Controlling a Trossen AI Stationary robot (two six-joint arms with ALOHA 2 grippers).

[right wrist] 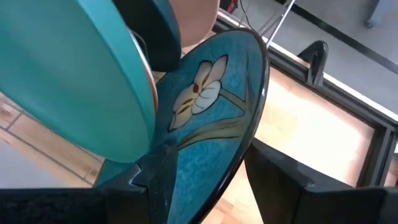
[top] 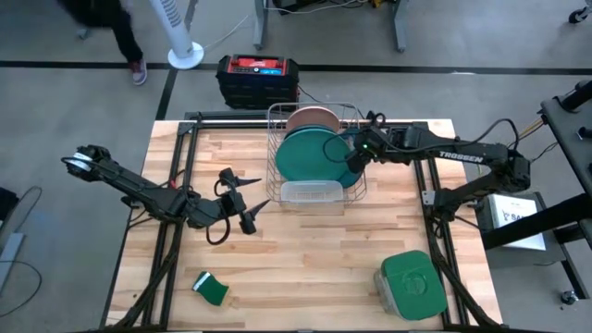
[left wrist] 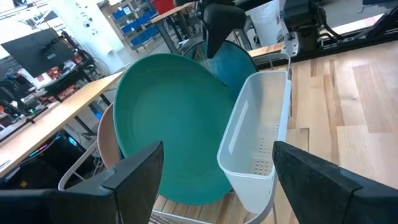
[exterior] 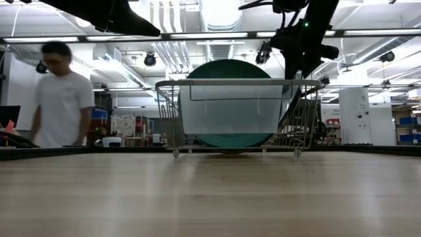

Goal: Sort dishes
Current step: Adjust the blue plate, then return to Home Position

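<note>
Your right gripper (right wrist: 205,180) is at the wire rack's (top: 277,118) right side, fingers part-open astride the blue flowered plate's (right wrist: 214,106) rim, though I can't tell if they grip. Close off-centre and it could scrape the bright teal plate (top: 310,155) beside it. Left gripper (top: 242,198) hovers wide open, empty, left of the rack.

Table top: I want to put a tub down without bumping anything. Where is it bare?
Bare wood lies between the sponge and the green-lidded container, in front of the dish rack. Crowded: the rack itself, with the right gripper at the plates, and the patch around the left gripper.
</note>
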